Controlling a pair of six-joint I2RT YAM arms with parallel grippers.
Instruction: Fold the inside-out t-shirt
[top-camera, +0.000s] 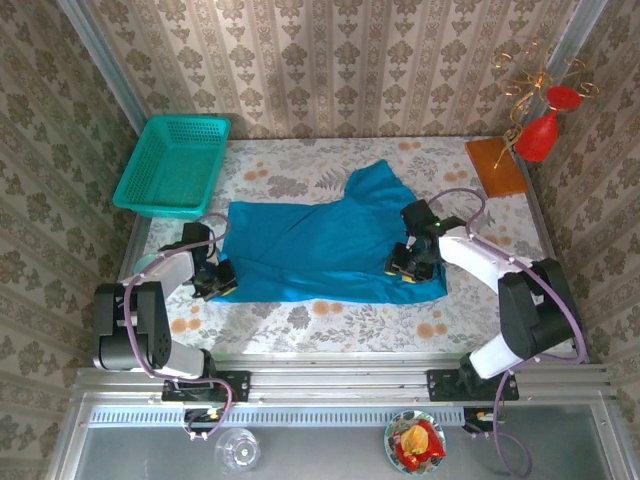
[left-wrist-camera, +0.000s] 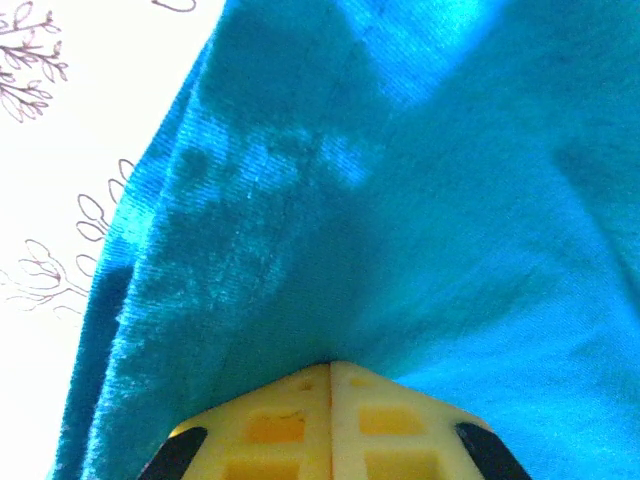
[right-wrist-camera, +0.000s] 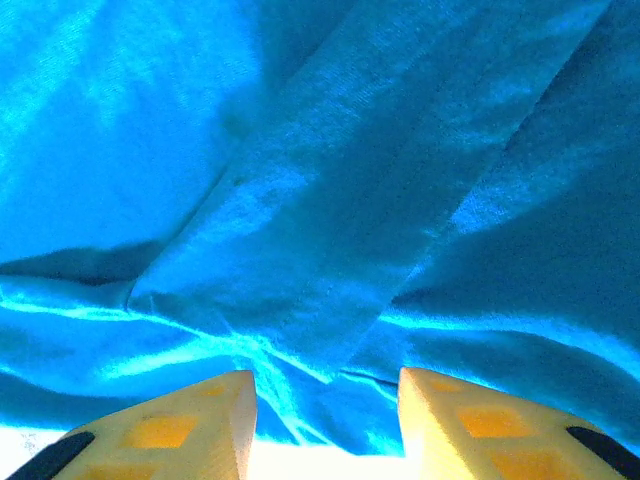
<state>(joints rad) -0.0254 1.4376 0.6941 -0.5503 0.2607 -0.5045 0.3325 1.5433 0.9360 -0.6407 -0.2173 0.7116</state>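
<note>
As seen from above, the inside-out t-shirt lies spread on the worktop just right of the basket. The left gripper is at the hem corner farther from the basket, and the right gripper at the shoulder end. Left wrist: fingers pressed together, pinching cloth. Right wrist: fingers apart over wrinkled cloth. These should probably close on both layers before lifting.

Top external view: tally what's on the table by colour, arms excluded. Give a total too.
Blue-teal: 2 (t-shirt, mesh basket)
Brown: 1 (wooden board)
Red: 1 (ornament with gold wire)
Pale green: 1 (round thing behind the left arm)
Total: 5
</note>
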